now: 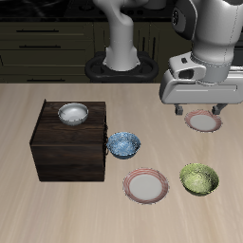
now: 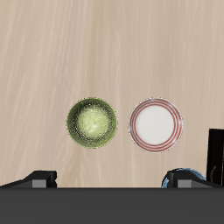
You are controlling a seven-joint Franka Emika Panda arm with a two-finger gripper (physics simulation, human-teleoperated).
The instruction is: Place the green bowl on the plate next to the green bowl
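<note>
Claw [image 1: 201, 111] hangs high above the table, well clear of everything, and grips nothing; its finger tips show under the wide grey hand in the outside view and sit far apart in its own camera, so I can tell that it is open. Judging by that height, the reach has not begun. Looking straight down, its camera takes in the green bowl [image 2: 92, 122] and the plate [image 2: 157, 122] side by side, close but not touching. In the outside view the green bowl [image 1: 199, 178] sits upright near the table's front edge, with the red-rimmed plate [image 1: 146, 185] just beside it, a short carry. Farther back lies a paler pink plate [image 1: 203, 120], partly hidden by the hand. A blue bowl [image 1: 123, 144] rests by a dark wooden box [image 1: 68, 152] with a white bowl [image 1: 73, 115] on top.
</note>
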